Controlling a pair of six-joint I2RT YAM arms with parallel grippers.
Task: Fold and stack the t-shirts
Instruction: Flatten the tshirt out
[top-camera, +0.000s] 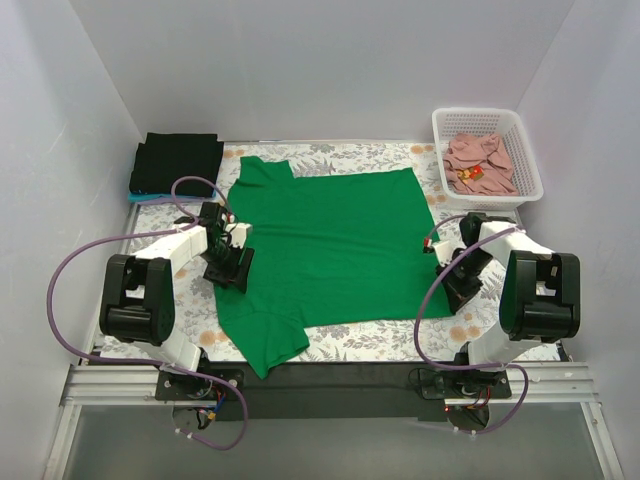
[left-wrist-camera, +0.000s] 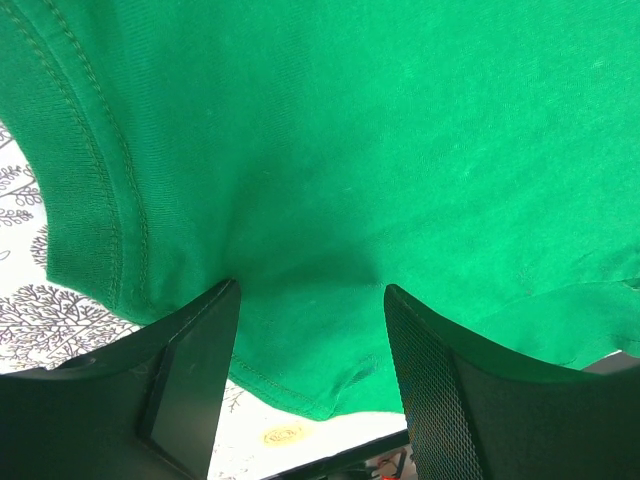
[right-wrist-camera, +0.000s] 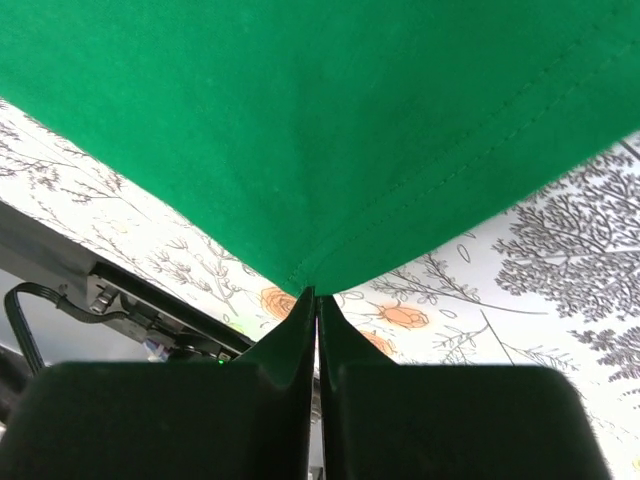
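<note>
The green t-shirt (top-camera: 330, 250) lies spread flat mid-table, collar to the left and hem to the right. My left gripper (top-camera: 228, 262) is open, its fingers set down on the shirt's left part near the near sleeve; green cloth (left-wrist-camera: 330, 150) lies between them around the gripper (left-wrist-camera: 308, 295). My right gripper (top-camera: 458, 288) is shut on the shirt's near right hem corner (right-wrist-camera: 300, 270), its tips (right-wrist-camera: 316, 296) pinched together. A folded black t-shirt (top-camera: 177, 162) sits at the back left on a light blue one (top-camera: 140, 198). A pink t-shirt (top-camera: 480, 162) lies crumpled in the basket.
The white lattice basket (top-camera: 527, 150) stands at the back right corner. A floral cloth (top-camera: 380, 340) covers the table. White walls close in the left, back and right. A black strip (top-camera: 330, 375) runs along the near edge between the arm bases.
</note>
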